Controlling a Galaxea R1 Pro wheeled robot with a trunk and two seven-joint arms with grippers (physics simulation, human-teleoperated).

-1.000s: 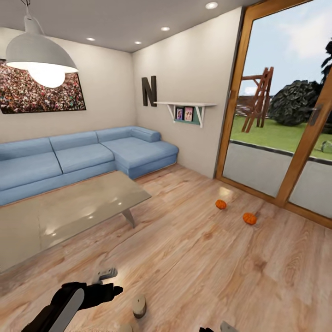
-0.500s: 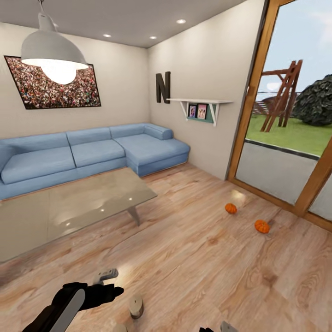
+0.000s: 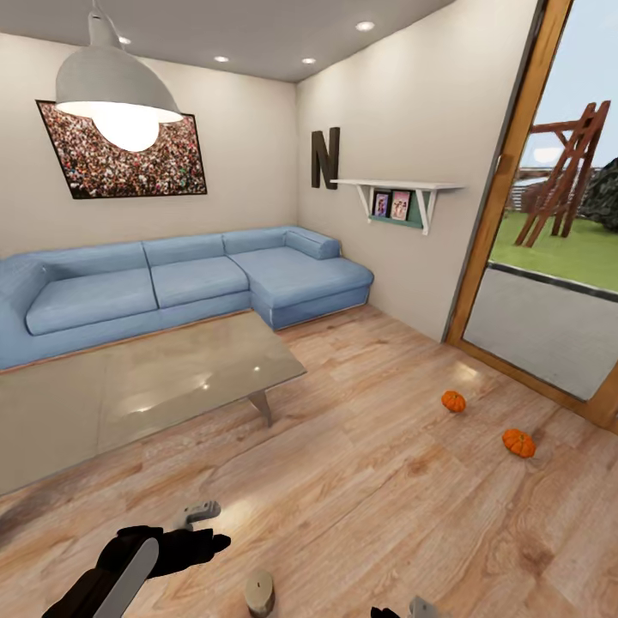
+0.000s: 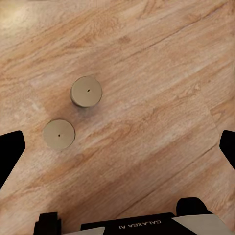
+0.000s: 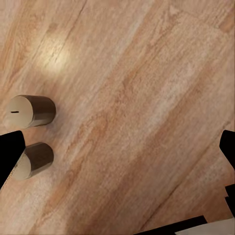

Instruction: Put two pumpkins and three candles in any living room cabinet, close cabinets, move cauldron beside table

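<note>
We saw the living room in the head view: two pumpkins on the wood floor point(image 3: 386, 481) near the glass door point(image 3: 549, 257), the nearer-to-wall pumpkin point(image 3: 453, 401) and the second pumpkin point(image 3: 518, 443) lying apart from each other, neither touched. The low surface point(image 3: 154, 386) with the glossy grey top sat in front of the blue sofa point(image 3: 172, 287), well apart from the pumpkins. One candle point(image 3: 259, 592) stood upright on the floor at the bottom of that view, just beside our left end effector point(image 3: 199, 524).

In the left wrist view our left end effector point(image 4: 117, 147) had its fingers spread wide at both edges, holding nothing, over two candles seen from above: one candle point(image 4: 86, 91) and another point(image 4: 59, 134) near each other but not touching (wicks showed as small dots).

In the right wrist view our right end effector point(image 5: 117, 152) was likewise spread and empty. Two candles stood at the side there, the upper one point(image 5: 32, 111) and the lower one point(image 5: 33, 160), close together, upright on the floor.
</note>
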